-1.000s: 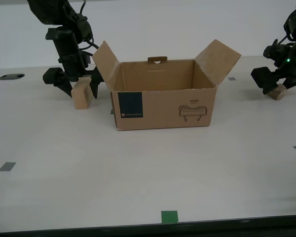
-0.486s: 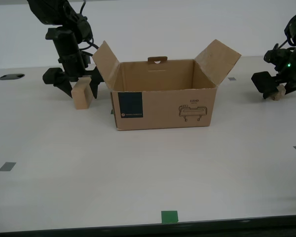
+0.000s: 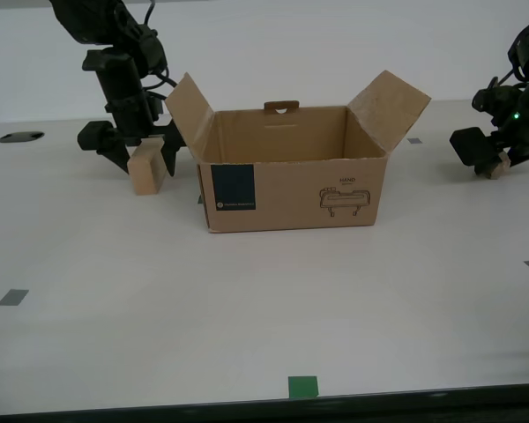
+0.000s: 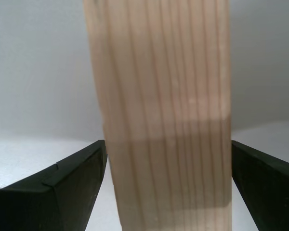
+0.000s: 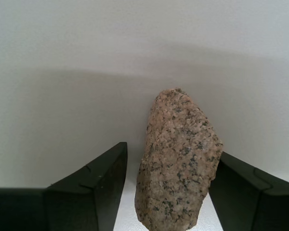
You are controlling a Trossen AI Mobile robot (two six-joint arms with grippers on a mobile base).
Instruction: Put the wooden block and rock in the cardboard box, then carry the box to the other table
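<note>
- The wooden block (image 3: 147,167) stood on the worktop (image 3: 247,300) at the exterior view's left, just beside the cardboard box (image 3: 291,176) and clear of its raised flap.
- In the second wrist view its pale grain ran lengthwise between the two dark fingers (image 4: 62,187), filling the gap from one to the other.
- My second tool (image 3: 141,150) was closed down on the wooden block, a finger at each flank.
- The rock (image 3: 496,164), speckled beige-grey, lay on the worktop at the exterior view's right, well apart from the box.
- My first tool (image 3: 489,163) was partly spread around the rock: one finger (image 5: 241,192) met the stone's side, while a sliver of worktop showed between the stone and the other, so I could not tell whether it truly gripped.
- The box sat mid-worktop, open at the top, both side flaps angled outward and a handle tab standing at the back wall.
- Its front carried a dark blue square label (image 3: 233,186) with small print beneath it, too fine to read, and a line drawing (image 3: 344,199) under a word that looked like "HAND".
- Grey tape marks (image 3: 12,297) and one green tape mark (image 3: 303,386) dotted the worktop.
</note>
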